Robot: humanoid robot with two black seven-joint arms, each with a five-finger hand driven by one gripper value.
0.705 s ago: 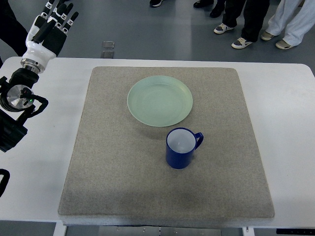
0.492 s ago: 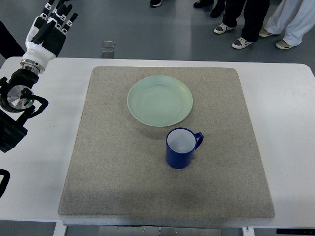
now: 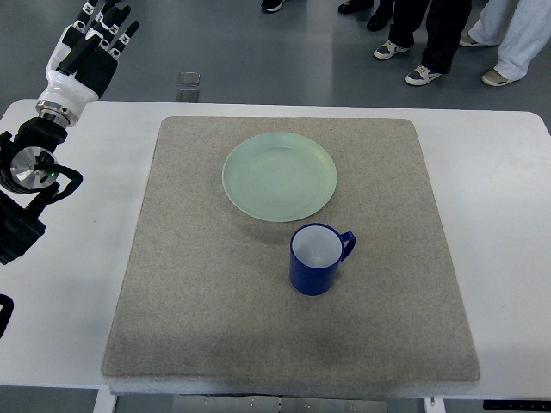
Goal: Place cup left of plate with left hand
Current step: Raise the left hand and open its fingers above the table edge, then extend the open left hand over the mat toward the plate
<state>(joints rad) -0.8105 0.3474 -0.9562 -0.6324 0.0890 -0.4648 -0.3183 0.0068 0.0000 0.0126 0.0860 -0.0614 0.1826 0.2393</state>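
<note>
A dark blue cup (image 3: 318, 258) with a white inside stands upright on the grey mat (image 3: 198, 284), its handle pointing to the upper right. Just above and left of it lies a pale green plate (image 3: 280, 176). My left hand (image 3: 89, 45) is far off at the upper left, beyond the table's back edge, with its fingers stretched out and nothing in them. Its arm (image 3: 30, 168) runs down the left edge of the picture. The right arm does not show.
The mat covers most of the white table (image 3: 499, 215). Several people's legs and shoes (image 3: 430, 60) stand on the floor behind the table at the upper right. A small clear object (image 3: 189, 82) lies on the floor behind the table's back edge.
My left arm and hand have barely moved. The cup and plate stay where they were. The people's feet at the back have shifted a little.
</note>
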